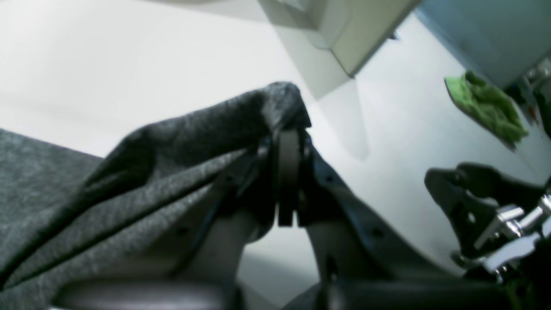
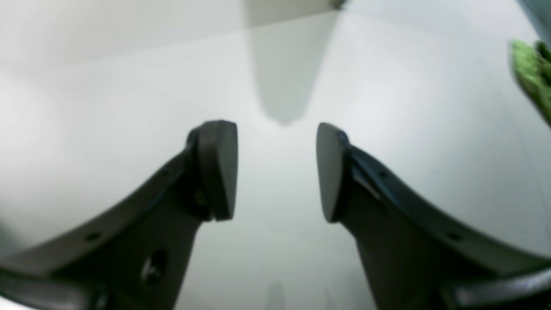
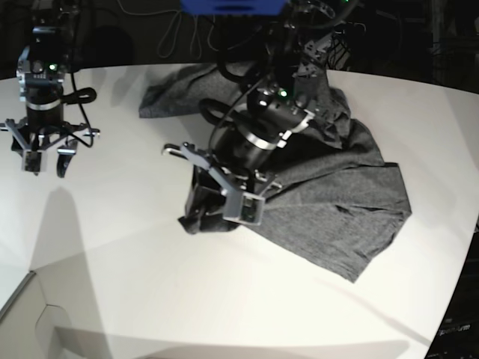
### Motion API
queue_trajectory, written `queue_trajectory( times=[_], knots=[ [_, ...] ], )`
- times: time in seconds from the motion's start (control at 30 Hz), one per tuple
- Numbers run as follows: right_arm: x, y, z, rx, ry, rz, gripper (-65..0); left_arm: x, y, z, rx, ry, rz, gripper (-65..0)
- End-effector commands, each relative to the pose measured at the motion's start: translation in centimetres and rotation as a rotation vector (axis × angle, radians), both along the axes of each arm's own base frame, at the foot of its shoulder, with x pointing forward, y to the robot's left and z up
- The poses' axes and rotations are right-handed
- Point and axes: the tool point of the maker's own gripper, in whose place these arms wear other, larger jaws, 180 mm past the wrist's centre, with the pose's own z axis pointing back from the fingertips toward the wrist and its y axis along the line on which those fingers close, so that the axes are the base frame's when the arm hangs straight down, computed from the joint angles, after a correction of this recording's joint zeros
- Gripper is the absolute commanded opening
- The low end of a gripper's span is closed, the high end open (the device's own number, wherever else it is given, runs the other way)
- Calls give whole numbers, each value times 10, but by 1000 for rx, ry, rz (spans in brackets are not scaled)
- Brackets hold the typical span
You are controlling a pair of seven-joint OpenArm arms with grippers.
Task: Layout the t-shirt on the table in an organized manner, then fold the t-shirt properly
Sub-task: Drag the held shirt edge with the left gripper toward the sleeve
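The dark grey t-shirt (image 3: 337, 209) lies rumpled across the right half of the white table (image 3: 112, 247), one sleeve reaching toward the back left. My left gripper (image 3: 200, 196) hangs over the shirt's front-left edge. In the left wrist view that gripper (image 1: 287, 142) is shut on a raised fold of the t-shirt (image 1: 129, 185), lifted off the tabletop. My right gripper (image 3: 46, 163) is at the far left, apart from the shirt. Its two pads stand wide apart in the right wrist view, open (image 2: 277, 172) above bare table (image 2: 129, 86), with nothing between them.
A green cloth (image 1: 486, 107) lies on the table, also at the right wrist view's edge (image 2: 531, 73). A pale box (image 1: 344, 30) stands ahead of the left gripper. A white ledge (image 3: 30, 314) sits at the front left. Cables and a blue object (image 3: 232, 6) are at the back.
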Motion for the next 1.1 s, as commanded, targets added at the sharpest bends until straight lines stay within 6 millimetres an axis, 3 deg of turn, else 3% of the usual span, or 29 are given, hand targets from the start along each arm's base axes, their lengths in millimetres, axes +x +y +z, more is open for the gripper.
queue_trajectory(
  times=[0.0, 0.2, 0.43, 0.67, 0.93, 1.0, 1.07],
  knots=[
    [3, -9, 17, -35, -52, -7, -347, 1, -9, 15, -31, -43, -10, -649],
    [-1, -13, 16, -35, -47, -24, -347, -3, -25, -1, -20, 0, -54, -649],
    [-7, -8, 8, -30, -21, -11, -347, -20, -52, -44, 42, 92, -141, -649],
    [-5, -1, 5, -17, -16, 6, -347, -25, -53, -78, 135, 160, -199, -645],
    [-6, 9, 0, 10, -10, 15, -350, -37, -64, -71, 183, 108, -283, -643],
    [-6, 9, 0, 10, -10, 15, -351, -38, -63, -69, 181, 103, -286, -608],
    [-6, 9, 0, 10, -10, 15, -348, -38, -63, -67, 178, 101, -284, -529]
  ],
)
